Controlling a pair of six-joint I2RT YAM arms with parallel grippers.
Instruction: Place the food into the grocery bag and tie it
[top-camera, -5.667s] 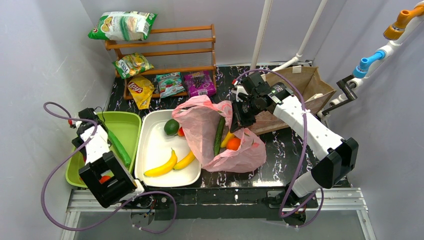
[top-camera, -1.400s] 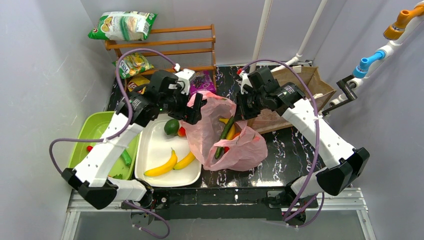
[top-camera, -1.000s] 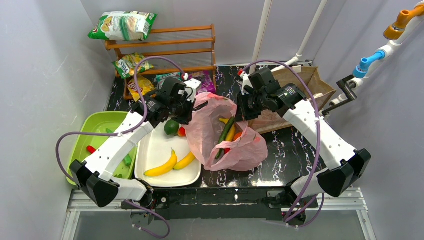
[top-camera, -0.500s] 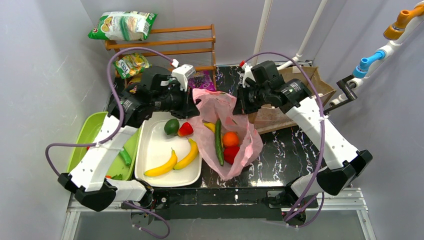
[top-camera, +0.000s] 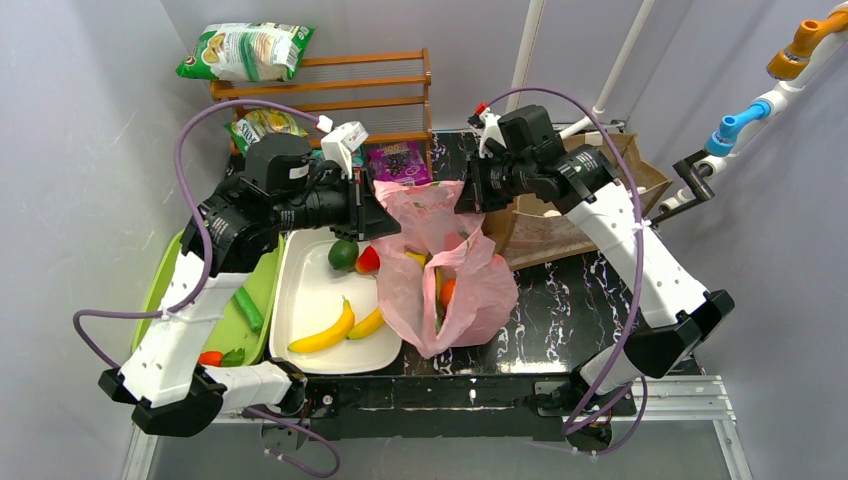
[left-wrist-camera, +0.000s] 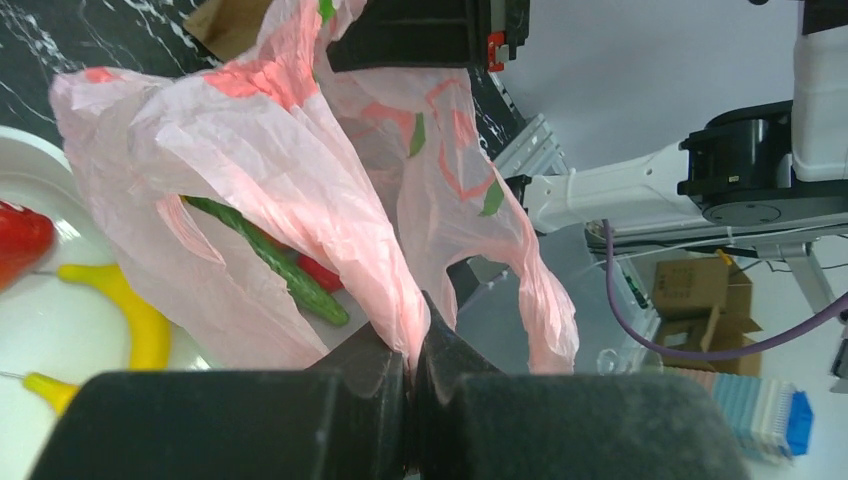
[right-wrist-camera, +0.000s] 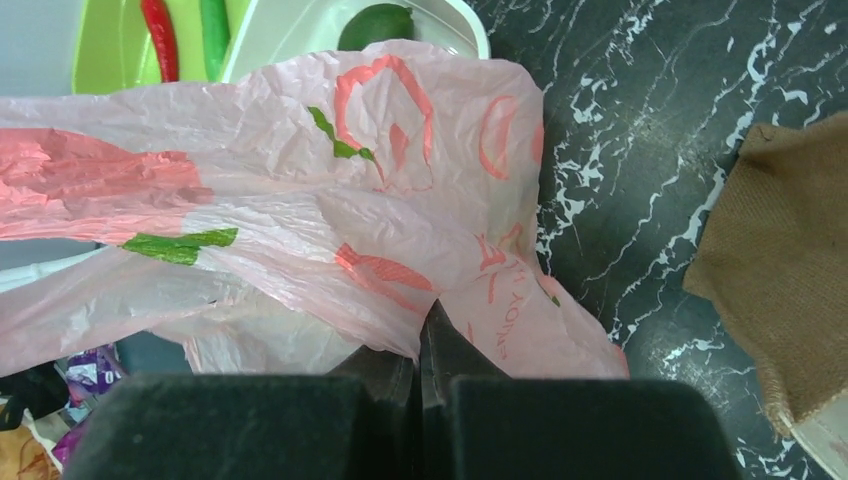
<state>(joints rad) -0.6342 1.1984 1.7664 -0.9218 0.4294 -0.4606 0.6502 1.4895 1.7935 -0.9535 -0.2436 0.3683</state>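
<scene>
Looking down from above, the left gripper (top-camera: 383, 218) and right gripper (top-camera: 467, 196) each pinch a top edge of the grocery bag (top-camera: 475, 300). It sits beside the white tray (top-camera: 300, 290), and an orange (top-camera: 447, 291) shows inside. On the left wrist camera, the fingers (left-wrist-camera: 375, 370) are pressed together on pink plastic. On the right wrist camera, the fingers (right-wrist-camera: 455, 355) are likewise clamped on the bag.

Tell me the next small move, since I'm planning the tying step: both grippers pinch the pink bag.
Probably bring the two pinched parts together and cross them. The left gripper and right gripper are each shut on the grocery bag near its top, held apart. The orange and cucumber are inside, and no knot shows yet.
</scene>
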